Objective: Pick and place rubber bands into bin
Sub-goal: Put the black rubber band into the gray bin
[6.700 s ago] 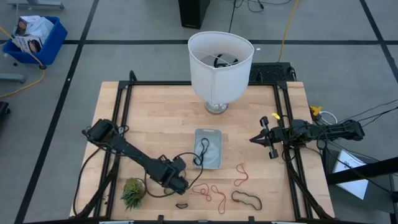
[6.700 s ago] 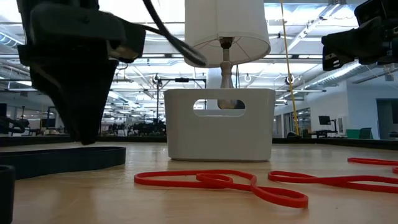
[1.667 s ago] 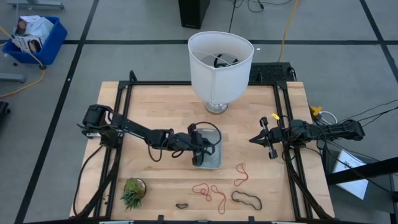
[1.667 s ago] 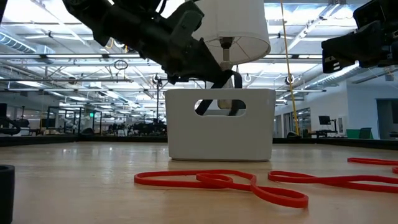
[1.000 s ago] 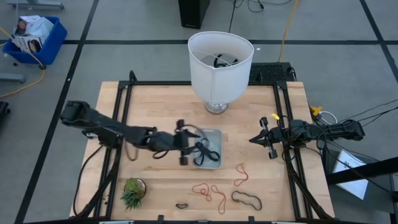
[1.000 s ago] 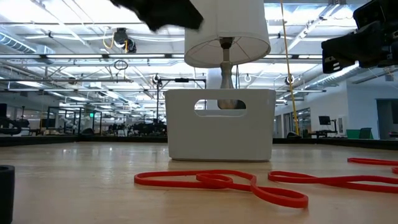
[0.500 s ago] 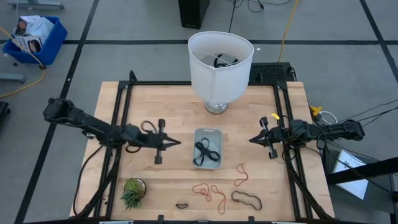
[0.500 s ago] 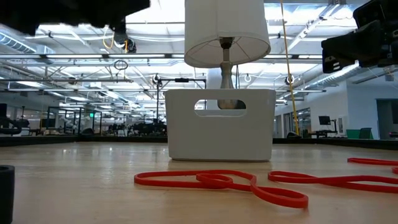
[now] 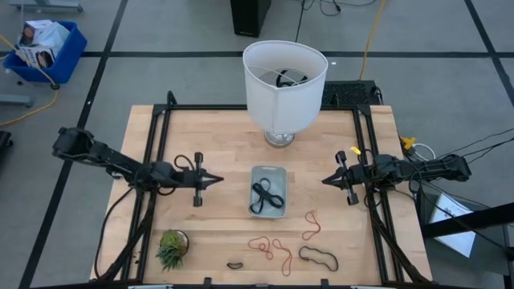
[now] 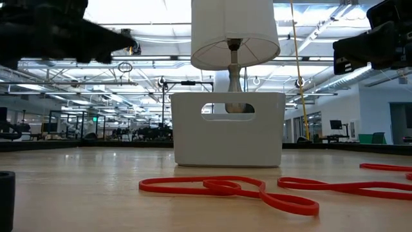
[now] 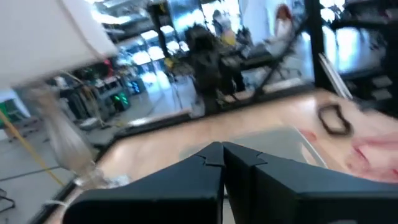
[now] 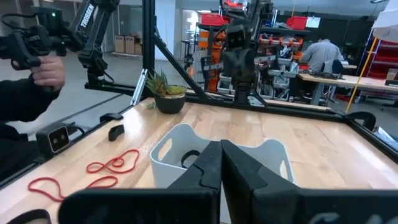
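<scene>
The pale grey-blue bin (image 9: 278, 210) stands at the table's middle with black rubber bands (image 9: 265, 194) lying in it; it also shows in the low view (image 10: 226, 138). Red-orange bands (image 9: 270, 248) (image 9: 311, 225), a black band (image 9: 319, 258) and a small dark band (image 9: 234, 265) lie flat on the wood near the front edge. My left gripper (image 9: 218, 181) is shut and empty, left of the bin, pointing at it. My right gripper (image 9: 325, 181) is shut and empty, right of the bin.
A tall white lamp (image 9: 284, 84) stands behind the bin. A small potted plant (image 9: 171, 249) sits at the front left. A black frame (image 9: 161, 152) runs along the table's sides. A person's hand (image 12: 46, 70) holding a controller shows beyond the table in the right wrist view.
My left gripper has drawn back from the bin's left edge toward the table's left side, empty. The black bands stay lying in the bin.
</scene>
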Tool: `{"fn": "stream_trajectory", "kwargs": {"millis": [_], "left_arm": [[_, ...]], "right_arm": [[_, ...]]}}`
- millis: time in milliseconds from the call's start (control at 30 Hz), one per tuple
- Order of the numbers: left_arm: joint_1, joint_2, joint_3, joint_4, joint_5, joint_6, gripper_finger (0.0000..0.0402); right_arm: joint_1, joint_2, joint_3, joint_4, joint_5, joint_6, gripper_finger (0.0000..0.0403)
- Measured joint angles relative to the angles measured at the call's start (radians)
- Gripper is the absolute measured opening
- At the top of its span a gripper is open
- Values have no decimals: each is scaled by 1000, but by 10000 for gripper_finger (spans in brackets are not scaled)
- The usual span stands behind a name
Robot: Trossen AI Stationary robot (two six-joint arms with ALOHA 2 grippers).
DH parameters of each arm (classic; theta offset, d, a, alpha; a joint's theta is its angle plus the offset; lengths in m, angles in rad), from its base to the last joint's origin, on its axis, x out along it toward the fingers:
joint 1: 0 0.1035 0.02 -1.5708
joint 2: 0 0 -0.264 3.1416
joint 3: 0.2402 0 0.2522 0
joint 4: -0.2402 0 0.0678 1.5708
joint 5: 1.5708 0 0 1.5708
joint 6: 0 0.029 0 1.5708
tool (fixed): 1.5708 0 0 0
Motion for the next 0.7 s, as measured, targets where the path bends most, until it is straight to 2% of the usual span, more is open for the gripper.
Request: {"fn": "stream_trajectory", "kwargs": {"millis": [267, 367, 433, 567, 700], "left_arm": [[-29, -6, -14, 1, -5, 19, 9], [-26, -6, -14, 4, -39, 46, 21], [-26, -6, -14, 4, -72, 61, 26], [-25, -6, -14, 8, -129, 66, 22], [-25, -6, -14, 9, -137, 59, 9]], "right_arm": [[0, 12, -17, 5, -2, 4, 0], [1, 27, -23, 17, -2, 6, 0], [12, 46, -22, 83, -3, 16, 0], [92, 129, -12, 189, -51, -23, 0], [195, 261, 23, 252, 7, -30, 0]]}}
